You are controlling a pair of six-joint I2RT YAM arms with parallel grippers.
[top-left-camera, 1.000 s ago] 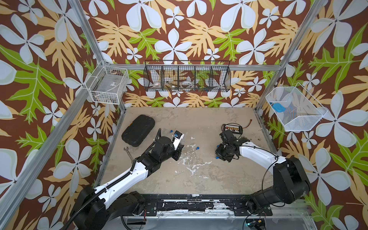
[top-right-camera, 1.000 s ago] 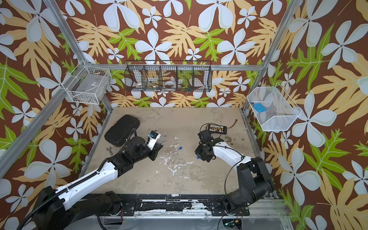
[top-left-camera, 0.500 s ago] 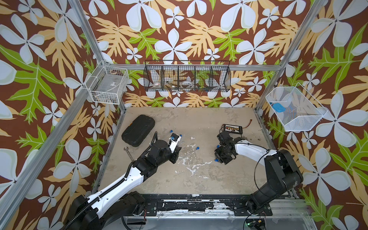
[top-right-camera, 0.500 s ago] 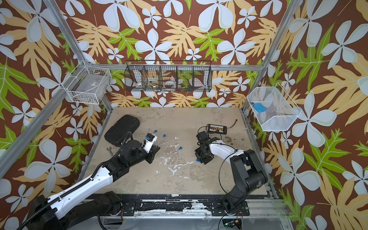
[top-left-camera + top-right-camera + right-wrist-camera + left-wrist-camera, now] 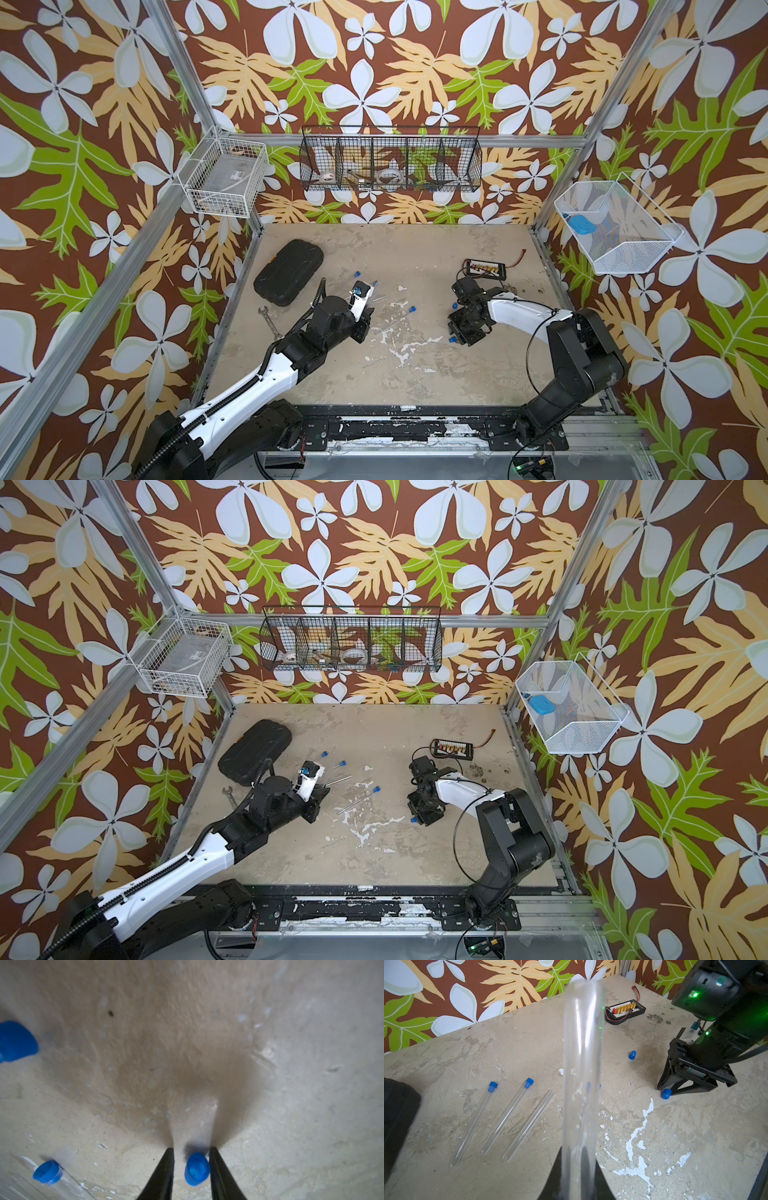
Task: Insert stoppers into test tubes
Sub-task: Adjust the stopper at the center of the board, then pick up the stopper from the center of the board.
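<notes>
Over the worktop (image 5: 415, 374), my left pincer (image 5: 578, 1159) is clamped on a test tube (image 5: 581, 1064), mouth free for plugging; my right pincer (image 5: 192, 1149), jaws apart, straddles a stopper (image 5: 451, 339) right of frame centre in a top view.

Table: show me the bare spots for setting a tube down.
Free: the front of the table, by the front rail, and the back strip between the black case and charger board. Crowded: the middle, with test tubes and stoppers.
</notes>
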